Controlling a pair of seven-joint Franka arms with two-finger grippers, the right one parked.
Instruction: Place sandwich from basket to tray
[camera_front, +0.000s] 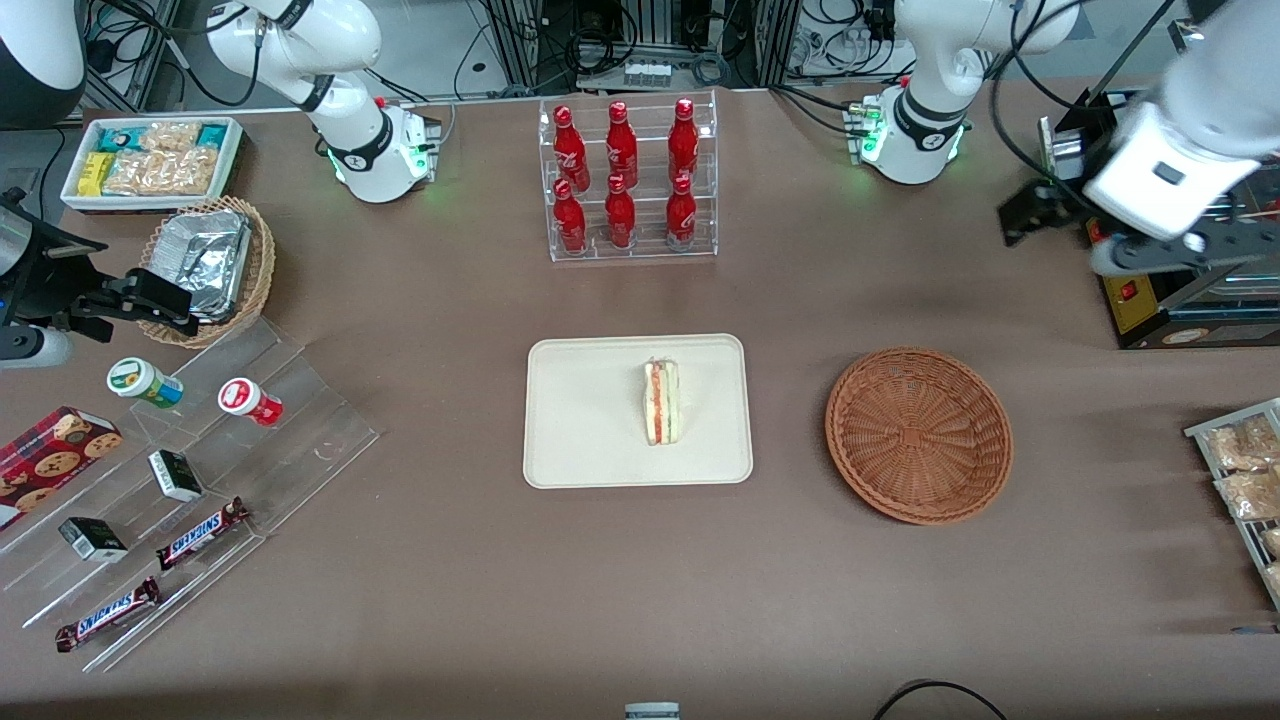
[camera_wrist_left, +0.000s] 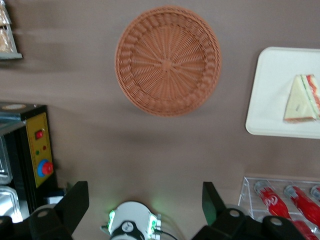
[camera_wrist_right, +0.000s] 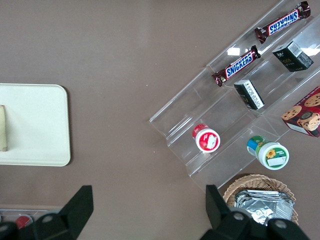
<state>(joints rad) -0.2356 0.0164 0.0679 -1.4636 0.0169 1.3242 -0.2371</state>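
Sandwich (camera_front: 661, 403) lies on the tray (camera_front: 580, 450), with the basket (camera_front: 918, 434) beside it. Raised high toward the working arm's end of the table, the gripper (camera_wrist_left: 145, 202) hangs with fingers spread, holding nothing.

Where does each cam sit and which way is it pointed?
Front view: high, facing the robots, looking down on the table; shows both arm bases and the raised pincer toward the working arm's end.
Left wrist view: looks down at the empty basket and the sandwich on the tray; open fingers show.
Right wrist view: looks down on the snack rack; parked fingers show.
All three share the tray.
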